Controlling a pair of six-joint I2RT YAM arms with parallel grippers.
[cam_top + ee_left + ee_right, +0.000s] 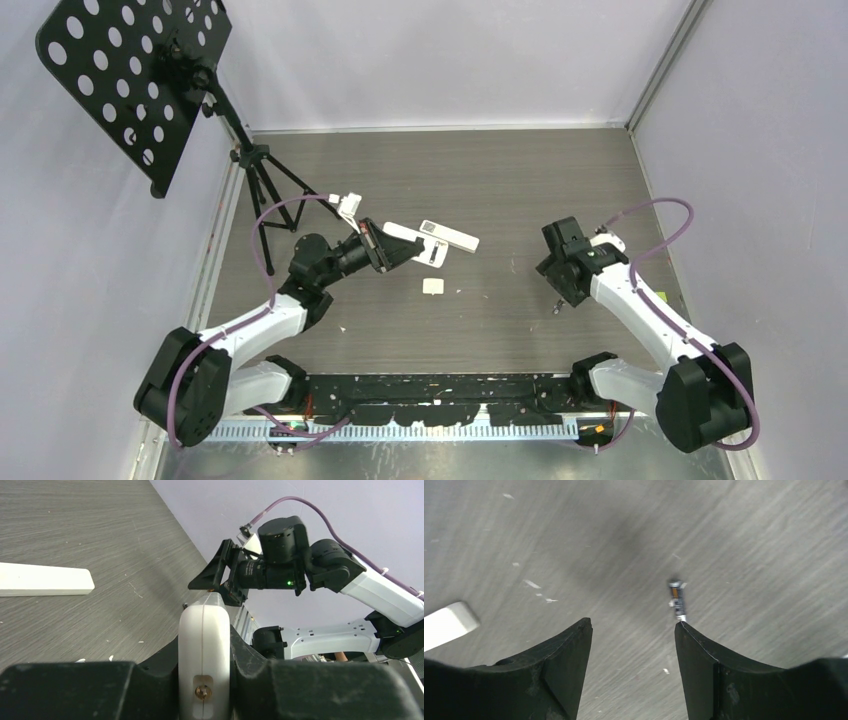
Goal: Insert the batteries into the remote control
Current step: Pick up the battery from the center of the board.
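Note:
My left gripper (388,250) is shut on a white remote (432,256) and holds it off the table, pointing right. In the left wrist view the gripper (205,652) clamps this remote (205,625) edge-on between both fingers. A second white remote (450,236) lies flat just beyond it and also shows in the left wrist view (45,579). A small white cover piece (433,287) lies on the table. My right gripper (557,288) is open and empty, low over the table (632,625). One thin dark and gold battery (677,599) lies just past its right fingertip. Another battery is visible in the held remote's open compartment.
A black perforated music stand (140,70) on a tripod (265,185) stands at the back left. Pale lavender walls close the table on three sides. A white piece (446,625) lies at the left edge of the right wrist view.

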